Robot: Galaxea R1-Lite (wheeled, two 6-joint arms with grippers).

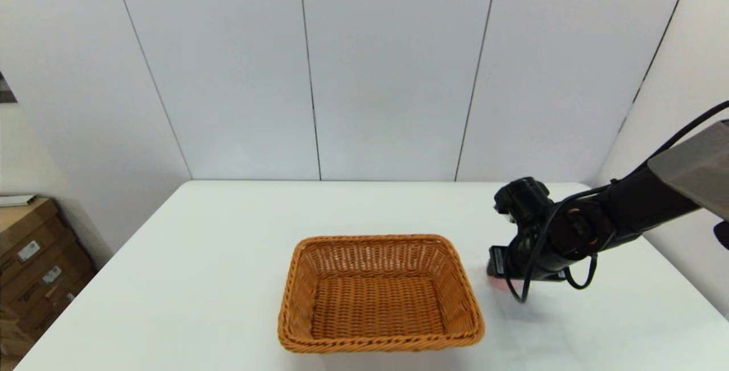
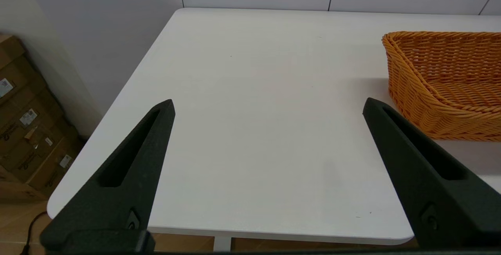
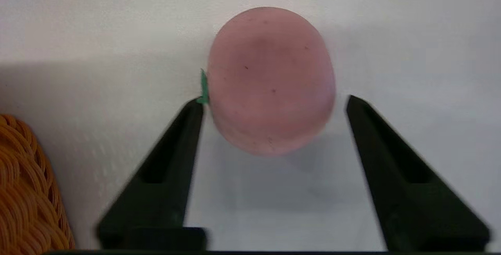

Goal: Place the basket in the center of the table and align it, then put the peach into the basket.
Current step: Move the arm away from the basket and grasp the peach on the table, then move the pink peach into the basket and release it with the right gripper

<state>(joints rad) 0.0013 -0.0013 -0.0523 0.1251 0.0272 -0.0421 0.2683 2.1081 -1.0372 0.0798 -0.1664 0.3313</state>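
Observation:
The orange-brown wicker basket [image 1: 376,240] stands empty on the white table [image 1: 228,245], near its front middle. Just right of it the pale-pink peach [image 3: 270,78] lies on the table, its green stem spot turned sideways; in the head view only a pink sliver [image 1: 503,284] shows under the arm. My right gripper [image 3: 274,100] is low over the table and open, a finger on each side of the peach's near half. One fingertip [image 3: 195,108] is at the stem; the other stands a little apart. My left gripper [image 2: 268,106] hangs open over bare table, left of the basket [image 2: 407,90].
Cardboard boxes [image 1: 34,263] are stacked on the floor past the table's left edge. A white panelled wall runs behind the table. A corner of the basket [image 3: 23,192] sits close beside my right gripper's finger.

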